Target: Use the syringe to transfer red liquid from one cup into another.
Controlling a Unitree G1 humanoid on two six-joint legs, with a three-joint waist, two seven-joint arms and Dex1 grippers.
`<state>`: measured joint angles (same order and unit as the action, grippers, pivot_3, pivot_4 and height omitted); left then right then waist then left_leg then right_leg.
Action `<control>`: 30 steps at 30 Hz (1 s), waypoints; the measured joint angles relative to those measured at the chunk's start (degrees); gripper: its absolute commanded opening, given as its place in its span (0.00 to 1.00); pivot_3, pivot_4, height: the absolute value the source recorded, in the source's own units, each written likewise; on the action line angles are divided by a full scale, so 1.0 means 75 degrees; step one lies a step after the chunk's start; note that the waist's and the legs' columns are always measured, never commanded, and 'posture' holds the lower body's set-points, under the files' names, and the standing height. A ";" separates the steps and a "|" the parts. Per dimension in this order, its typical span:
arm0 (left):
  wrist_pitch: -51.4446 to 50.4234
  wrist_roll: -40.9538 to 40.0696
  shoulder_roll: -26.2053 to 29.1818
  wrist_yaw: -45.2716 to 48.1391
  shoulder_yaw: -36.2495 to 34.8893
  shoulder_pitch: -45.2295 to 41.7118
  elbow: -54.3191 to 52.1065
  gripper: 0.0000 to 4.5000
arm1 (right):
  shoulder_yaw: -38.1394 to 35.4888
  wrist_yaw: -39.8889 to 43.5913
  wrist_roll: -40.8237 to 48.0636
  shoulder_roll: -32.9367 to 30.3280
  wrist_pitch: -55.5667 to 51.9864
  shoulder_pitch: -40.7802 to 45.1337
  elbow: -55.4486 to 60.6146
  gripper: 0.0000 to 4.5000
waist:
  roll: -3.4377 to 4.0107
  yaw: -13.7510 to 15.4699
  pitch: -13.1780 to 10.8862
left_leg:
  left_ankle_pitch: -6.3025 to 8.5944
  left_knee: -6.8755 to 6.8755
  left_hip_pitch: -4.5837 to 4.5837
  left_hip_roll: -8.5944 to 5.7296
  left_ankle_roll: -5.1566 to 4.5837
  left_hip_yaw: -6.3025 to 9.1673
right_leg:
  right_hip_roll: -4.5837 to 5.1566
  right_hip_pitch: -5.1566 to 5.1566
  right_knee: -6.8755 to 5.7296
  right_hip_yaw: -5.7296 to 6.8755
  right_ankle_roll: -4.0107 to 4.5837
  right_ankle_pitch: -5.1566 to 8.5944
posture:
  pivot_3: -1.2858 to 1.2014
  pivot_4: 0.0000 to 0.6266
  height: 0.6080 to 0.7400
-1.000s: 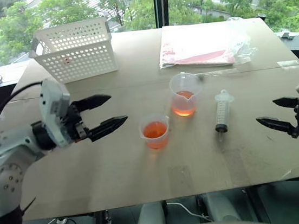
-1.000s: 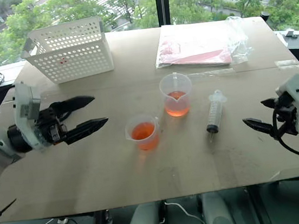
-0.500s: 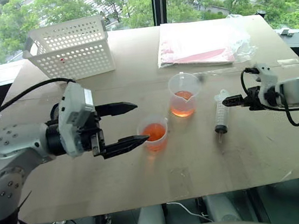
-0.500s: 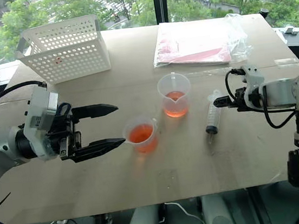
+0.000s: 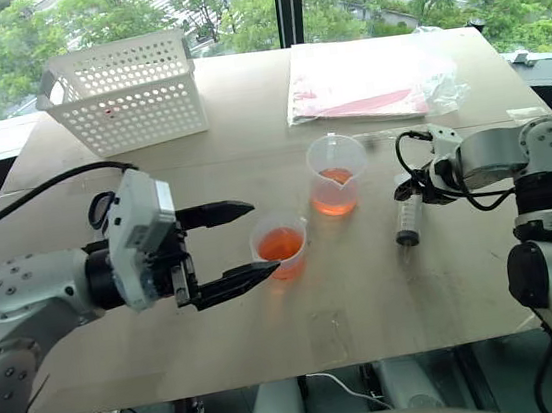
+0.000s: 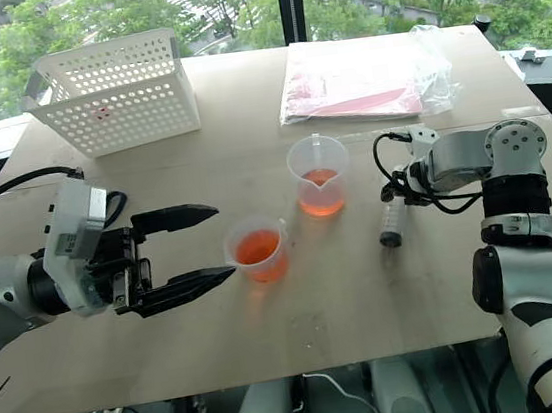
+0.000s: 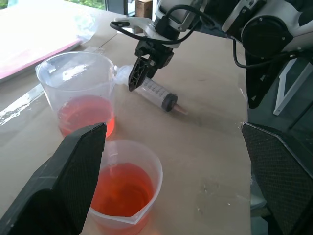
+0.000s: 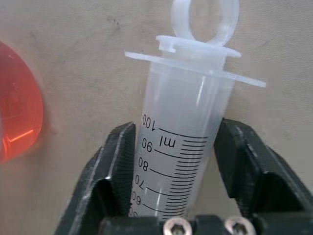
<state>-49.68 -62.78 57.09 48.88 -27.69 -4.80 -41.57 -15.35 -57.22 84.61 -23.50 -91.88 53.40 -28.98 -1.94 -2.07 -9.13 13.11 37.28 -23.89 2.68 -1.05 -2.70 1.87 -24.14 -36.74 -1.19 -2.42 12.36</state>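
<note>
Right gripper (image 7: 138, 73) fingers are closing on the syringe (image 8: 183, 147) barrel, lying on the surface (image 5: 368, 296) beside the taller beaker (image 5: 338, 174). Left gripper (image 5: 235, 244) fingers are held wide near the smaller cup (image 5: 279, 246). Nothing is drawn yet; lifting, drawing and transfer remain.

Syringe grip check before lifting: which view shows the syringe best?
Right wrist view: the syringe barrel sits between the right gripper fingers, scale markings readable. Left wrist view shows it whole on the table; the eye views show it small, beside the taller cup.

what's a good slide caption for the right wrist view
Right gripper closing on the large clear plastic syringe lying on the brown table, black jaws on either side of its graduated barrel below the flange.
</note>
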 measured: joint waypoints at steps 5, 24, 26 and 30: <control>0.0056 -0.0054 -0.0051 -0.0178 -0.0102 0.0098 -0.0033 1.00 | 0.1297 0.0900 0.0416 -0.0927 -0.0034 -0.0413 0.1114 0.32 | 0.0022 0.0065 -0.0013 | 0.0000 0.0000 -0.0016 -0.0007 -0.0001 0.0009 | 0.0010 -0.0001 0.0013 0.0014 0.0008 0.0007 | 0.52 0.24 1.00; 0.1519 0.1638 -0.0797 -0.0833 0.0288 -0.0645 0.1451 1.00 | 0.1194 0.9586 -0.4406 0.0305 0.7186 -0.1860 0.6679 0.32 | 0.0038 0.0193 -0.0018 | 0.0009 0.0021 0.0013 0.0049 -0.0013 -0.0025 | -0.0045 -0.0002 0.0000 -0.0021 0.0053 0.0002 | 0.52 0.24 1.00; 0.1579 0.1790 -0.0798 -0.0812 0.0370 -0.0724 0.1592 1.00 | 0.1597 0.9763 -0.5289 0.0650 0.7989 -0.2087 0.6404 0.32 | 0.0032 0.0214 -0.0014 | 0.0010 0.0011 -0.0001 0.0043 -0.0010 -0.0029 | -0.0034 -0.0009 0.0003 -0.0020 0.0024 -0.0012 | 0.52 0.24 1.00; 0.1687 0.1917 -0.0829 -0.0782 0.0485 -0.0933 0.1660 1.00 | 0.2390 1.0004 -0.6727 0.1423 0.9311 -0.2833 0.5820 0.32 | 0.0030 0.0177 -0.0013 | 0.0008 -0.0005 -0.0057 0.0041 0.0007 -0.0027 | -0.0021 -0.0072 0.0007 -0.0031 0.0007 -0.0006 | 0.52 0.24 1.00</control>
<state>-37.02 -48.41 50.87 43.02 -24.05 -11.80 -29.12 2.57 17.80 34.15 -12.83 -22.04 32.15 14.67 -1.72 -0.74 -9.23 13.17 37.24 -24.32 2.99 -0.99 -2.90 1.71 -24.68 -36.69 -1.42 -2.37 12.32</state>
